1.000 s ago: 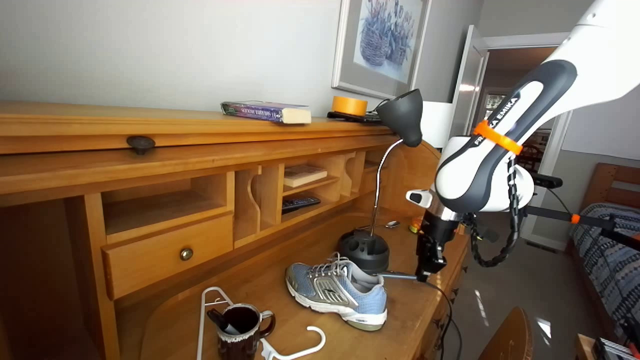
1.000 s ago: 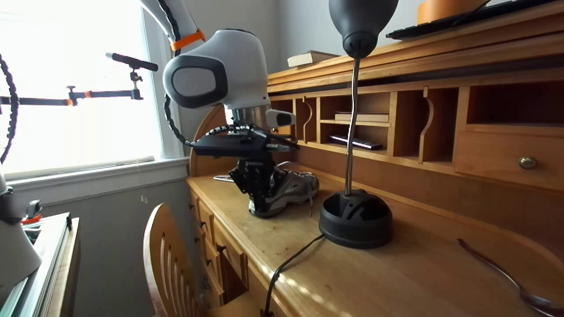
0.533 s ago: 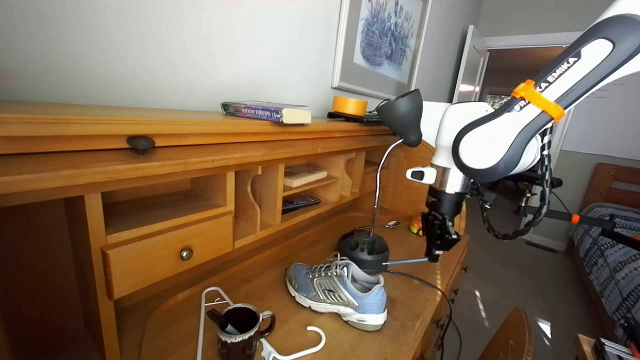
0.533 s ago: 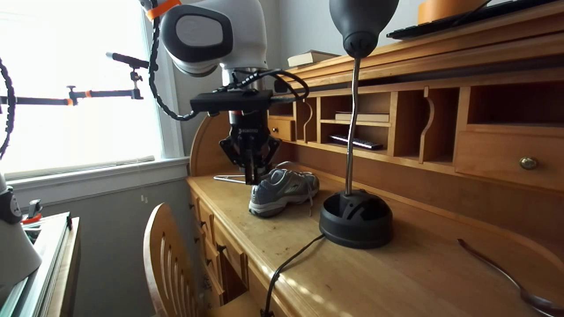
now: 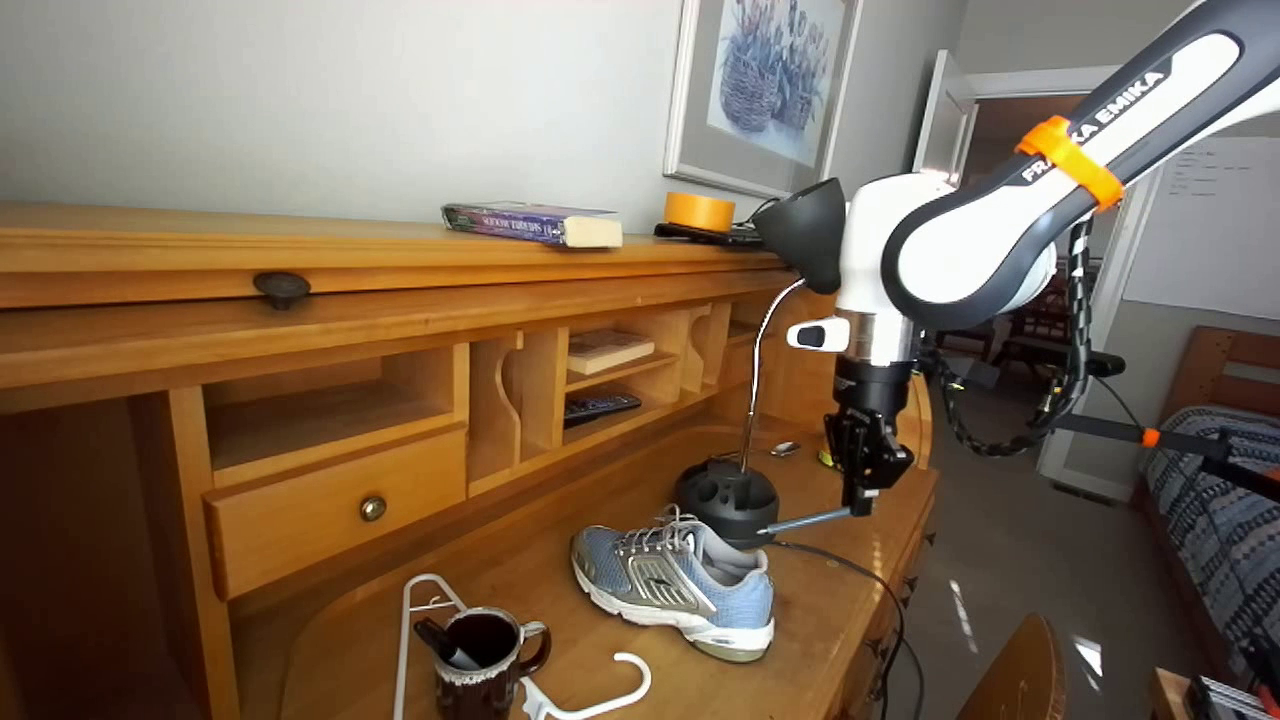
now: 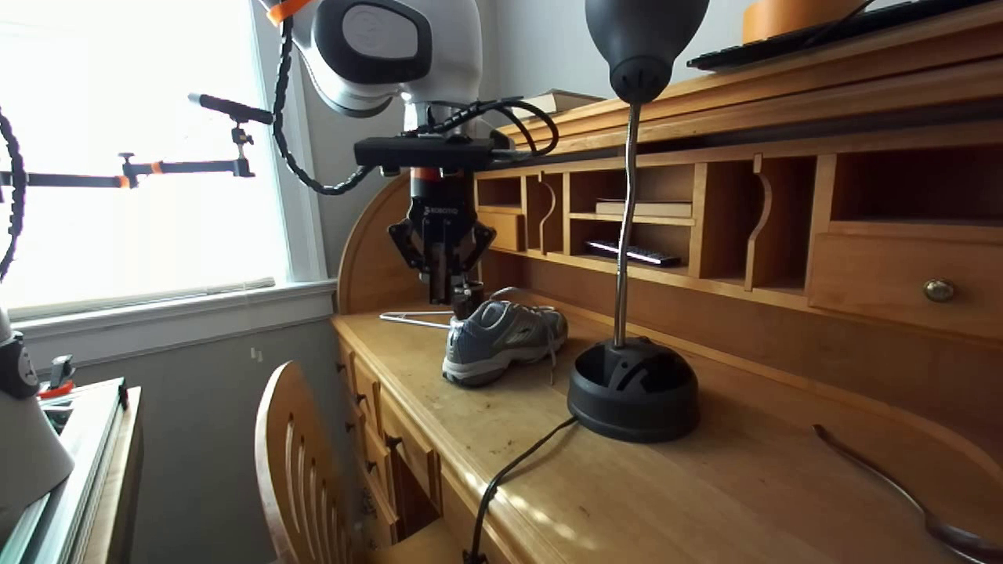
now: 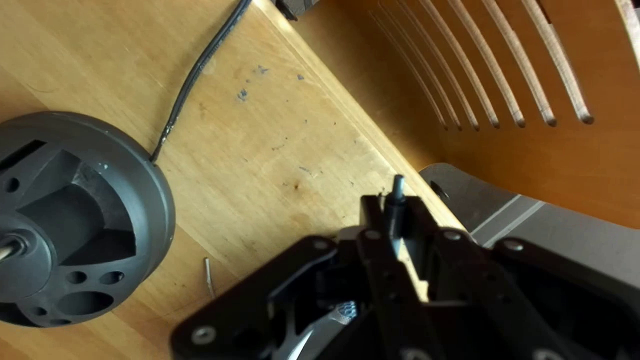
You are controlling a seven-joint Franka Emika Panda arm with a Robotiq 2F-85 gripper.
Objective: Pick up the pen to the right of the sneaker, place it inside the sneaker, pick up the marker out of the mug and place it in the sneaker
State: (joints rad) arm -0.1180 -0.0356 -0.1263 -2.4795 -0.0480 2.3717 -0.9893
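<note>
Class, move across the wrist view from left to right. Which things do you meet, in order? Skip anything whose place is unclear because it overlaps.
Desk lamp base → lamp cord → sneaker, only partly showing → pen

Mug (image 5: 480, 692) glossy; sneaker (image 5: 668, 588) part mesh; desk (image 6: 689, 489) wd.; pen (image 5: 806, 521) prob. plastic.

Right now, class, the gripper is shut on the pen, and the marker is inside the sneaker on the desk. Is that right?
Not quite: the marker is in the mug, not inside the sneaker, as an exterior view shows. The gripper is indeed shut on the pen.
</note>
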